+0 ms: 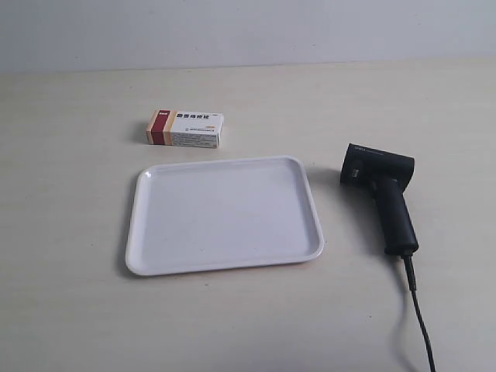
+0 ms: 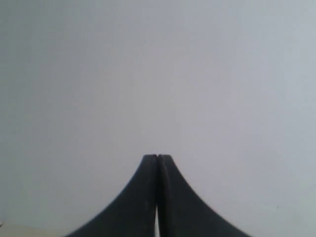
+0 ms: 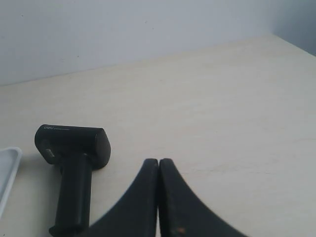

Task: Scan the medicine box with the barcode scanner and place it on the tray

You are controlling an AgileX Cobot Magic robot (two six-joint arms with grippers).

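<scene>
In the exterior view a pale wooden table [image 1: 70, 310] fills most of the frame, with a plain light wall [image 1: 248, 31] across the top. The tray [image 1: 139, 232] lies flat at the centre of the frame, its long sides running left to right, with nothing in it. The medicine box [image 1: 186, 129] lies flat on the table just above the tray's upper left corner, close to the rim but apart from it, its dark red and tan band at its left end and its printed face up. The barcode scanner [image 1: 381, 183] lies on its side in the right half of the frame, near the tray's right rim but not touching it; its blocky head is uppermost and its handle slants down to the lower right, where the thin black cable [image 1: 418, 310] runs off toward the bottom edge. No arm shows in this view. In the left wrist view the left gripper [image 2: 157, 160] has its two dark fingers pressed together with nothing between them, seen against the blank wall. In the right wrist view the right gripper [image 3: 158, 164] is likewise closed on nothing, above the tabletop, with the scanner near it and a corner of the tray at the frame's left edge.
</scene>
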